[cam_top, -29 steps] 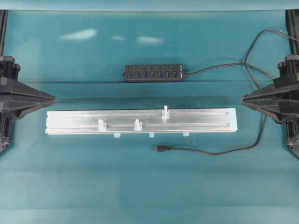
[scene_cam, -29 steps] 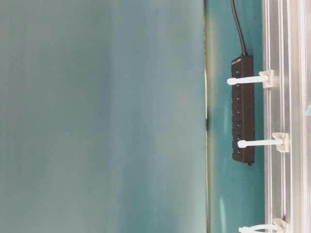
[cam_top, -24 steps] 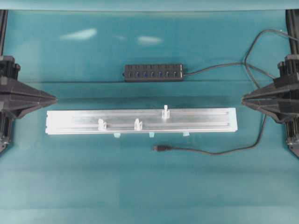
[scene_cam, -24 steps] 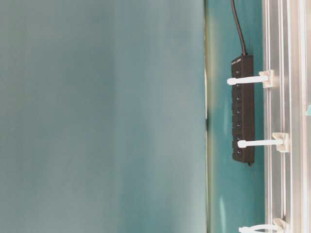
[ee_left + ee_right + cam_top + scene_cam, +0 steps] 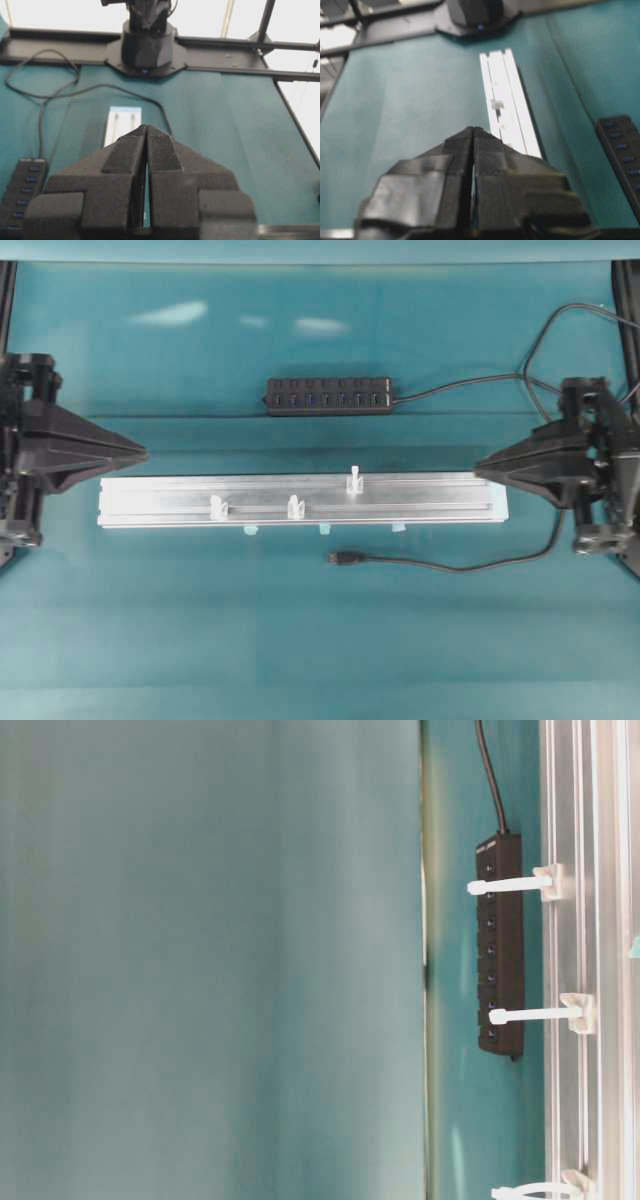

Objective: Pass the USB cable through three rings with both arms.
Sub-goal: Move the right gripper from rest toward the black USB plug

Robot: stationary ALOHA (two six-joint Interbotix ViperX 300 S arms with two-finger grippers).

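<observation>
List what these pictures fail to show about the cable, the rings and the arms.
- USB cable: overhead view, its far run passes behind the right tool, so part of it is hidden.
- Rings: too small overhead to see their openings; the table-level view's bottom edge crops the lowest ring.
- Left tool: arm cut by the overhead frame's left edge.

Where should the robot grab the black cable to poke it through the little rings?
Probably just behind the plug, from above. The cable lies flat on the cloth there, in front of the rail, and a short free tip should steer straightest into the rings.
</observation>
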